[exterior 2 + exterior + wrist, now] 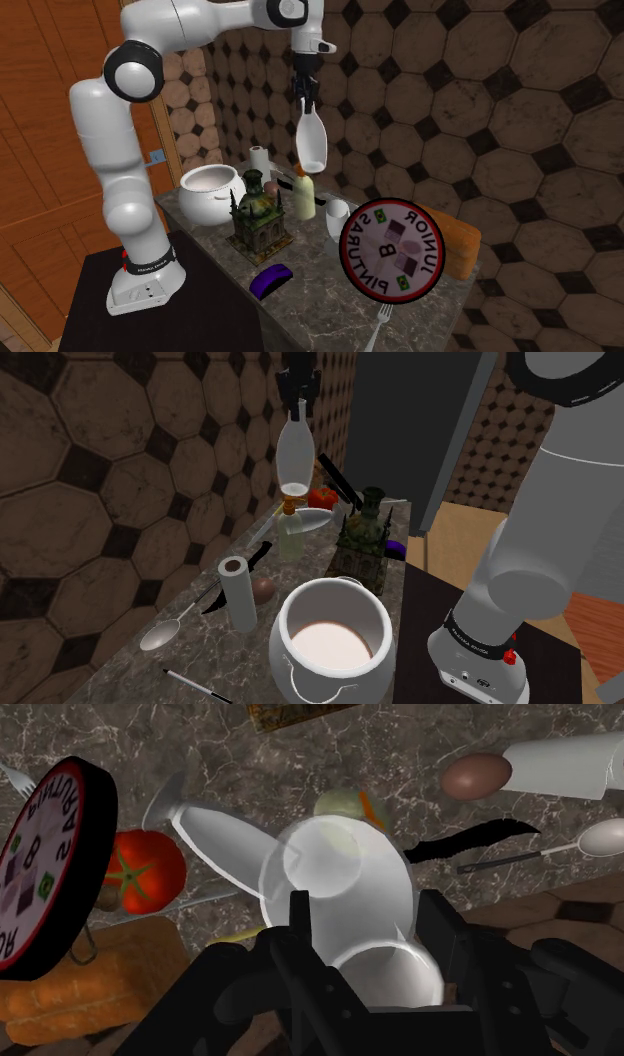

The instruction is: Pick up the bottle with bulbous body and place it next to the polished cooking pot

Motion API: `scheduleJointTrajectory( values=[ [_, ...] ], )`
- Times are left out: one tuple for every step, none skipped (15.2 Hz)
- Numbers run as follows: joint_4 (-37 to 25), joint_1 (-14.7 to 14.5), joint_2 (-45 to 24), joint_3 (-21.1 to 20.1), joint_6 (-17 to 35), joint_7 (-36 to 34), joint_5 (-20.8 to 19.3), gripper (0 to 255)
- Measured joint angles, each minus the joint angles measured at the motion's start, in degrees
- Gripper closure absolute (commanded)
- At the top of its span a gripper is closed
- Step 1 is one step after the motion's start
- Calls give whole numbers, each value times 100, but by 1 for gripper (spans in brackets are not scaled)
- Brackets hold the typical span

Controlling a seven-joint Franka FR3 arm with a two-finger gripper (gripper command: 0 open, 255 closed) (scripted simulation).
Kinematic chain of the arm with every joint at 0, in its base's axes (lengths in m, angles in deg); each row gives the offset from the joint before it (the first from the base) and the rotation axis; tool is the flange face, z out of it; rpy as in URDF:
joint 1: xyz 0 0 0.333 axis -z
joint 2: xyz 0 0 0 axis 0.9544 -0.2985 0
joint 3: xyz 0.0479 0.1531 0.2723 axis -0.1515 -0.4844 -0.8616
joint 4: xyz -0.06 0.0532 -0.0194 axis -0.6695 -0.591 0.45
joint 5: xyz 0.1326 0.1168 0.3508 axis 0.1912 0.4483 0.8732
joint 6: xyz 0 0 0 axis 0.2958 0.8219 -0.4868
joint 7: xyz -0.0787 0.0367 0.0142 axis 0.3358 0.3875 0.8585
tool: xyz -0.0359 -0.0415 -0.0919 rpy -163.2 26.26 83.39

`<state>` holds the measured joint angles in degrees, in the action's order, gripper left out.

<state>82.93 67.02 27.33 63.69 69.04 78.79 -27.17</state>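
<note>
Translucent white, the bulbous bottle (pixel 294 452) hangs base-down in the air, well above the grey marbled worktop (pixel 120 662). My claw (pixel 297 412) is closed on its narrow neck. In the wrist view both fingers (pixel 298 919) press against the neck, with the round body swelling out beyond them.

My arm rises from the stand, bends at the elbow and runs level across the top of the second exterior view. The wrist is turned so that the claw points straight down.

Under the bottle stands a pale dispenser with an orange pump (pixel 290 532), with a white glass between it and a tomato. The white cooking pot (pixel 292 652) sits well apart from the bottle at the worktop's stand end, next to an upright paper roll (pixel 238 592).
</note>
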Motion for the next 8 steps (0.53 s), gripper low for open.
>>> scheduleJointTrajectory(
  values=[
    [124, -60, 127, -53, -9, -114, 5, 255],
    [225, -117, 200, -106, 19, -226, 12, 255],
    [334, -191, 278, -177, 41, -373, 24, 255],
    [447, -267, 357, -252, 73, -526, 37, 255],
    [581, -333, 453, -319, 110, -661, 51, 255],
    [630, -391, 503, -380, 106, -784, 65, 255],
    [699, -445, 541, -439, 134, -901, 80, 255],
    [607, -522, 509, -523, 72, -1059, 96, 255]
  ],
)
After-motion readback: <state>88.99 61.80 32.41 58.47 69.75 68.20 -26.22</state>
